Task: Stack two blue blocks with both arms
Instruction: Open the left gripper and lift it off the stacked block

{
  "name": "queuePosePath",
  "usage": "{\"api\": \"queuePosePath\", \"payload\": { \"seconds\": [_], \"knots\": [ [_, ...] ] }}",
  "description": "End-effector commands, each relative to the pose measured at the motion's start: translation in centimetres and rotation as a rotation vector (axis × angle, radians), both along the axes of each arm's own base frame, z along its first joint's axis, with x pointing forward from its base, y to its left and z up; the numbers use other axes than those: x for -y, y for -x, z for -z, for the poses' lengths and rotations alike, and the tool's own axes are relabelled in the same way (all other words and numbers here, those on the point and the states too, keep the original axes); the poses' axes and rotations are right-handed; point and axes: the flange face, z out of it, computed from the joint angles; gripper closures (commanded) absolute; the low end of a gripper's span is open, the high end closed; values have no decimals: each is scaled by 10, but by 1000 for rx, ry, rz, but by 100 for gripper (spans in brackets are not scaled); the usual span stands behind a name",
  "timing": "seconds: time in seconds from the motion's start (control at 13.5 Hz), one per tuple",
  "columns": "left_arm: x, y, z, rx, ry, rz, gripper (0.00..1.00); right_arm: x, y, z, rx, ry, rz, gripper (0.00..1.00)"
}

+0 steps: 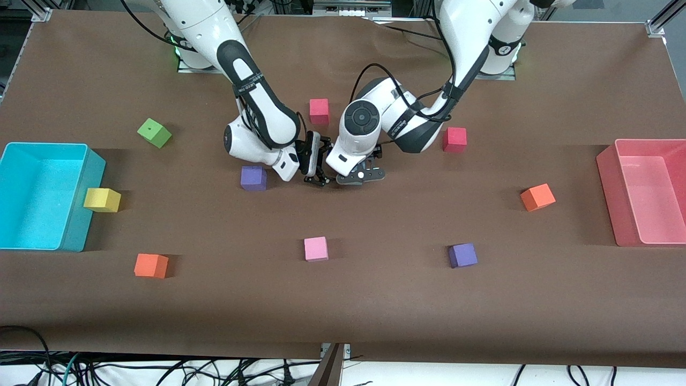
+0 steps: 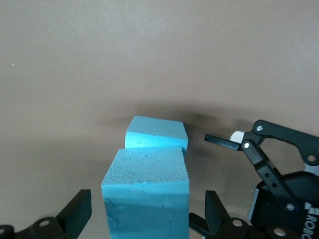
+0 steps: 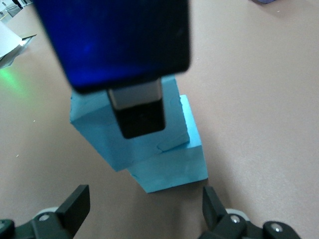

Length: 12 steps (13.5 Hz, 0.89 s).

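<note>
We are hovering the right gripper [image 1: 317, 179], fingers apart and empty, beside both cubes at the middle of the brown table [image 1: 375, 300]. The left gripper [image 1: 360, 176], fingers spread, is flanking the upper sky-blue foam cube [image 2: 147, 194], which is sitting askew on the lower sky-blue foam cube [image 2: 157, 134]. We are judging them light and squashy, so pinch flat opposite sides gently.

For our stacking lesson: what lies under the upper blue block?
The lower blue block, offset from the upper blue block above it. They touch. Left gripper fingers straddle the upper one.
</note>
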Motion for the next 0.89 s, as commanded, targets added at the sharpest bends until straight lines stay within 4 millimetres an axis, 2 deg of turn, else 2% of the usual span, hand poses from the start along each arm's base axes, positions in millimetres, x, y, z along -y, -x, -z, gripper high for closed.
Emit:
{"api": "queuePosePath", "payload": {
  "seconds": [0.0, 0.22, 0.37, 0.52, 0.67, 0.74, 0.82],
  "knots": [
    [-3, -10, -17, 28, 4, -18, 0, 3, 4, -6, 7, -20, -2, 0],
    [-17, -25, -31, 25, 31, -66, 0, 7, 7, -14, 5, -28, -4, 0],
    [-38, -46, -51, 31, 62, -122, 0, 24, 11, -27, 0, -31, -2, 0],
    [-66, -65, -79, 44, 71, -161, 0, 39, 13, -45, 17, -21, -12, 0],
    [-92, -71, -105, 26, 46, -182, 0, 59, 12, -61, 16, -17, -27, 0],
    [-108, -74, -119, 15, 29, -197, 0, 69, 12, -70, 2, -18, -30, 0],
    [-132, -83, -135, 12, 18, -225, 0, 78, 9, -85, -12, -7, -42, 0]
  ]
}}
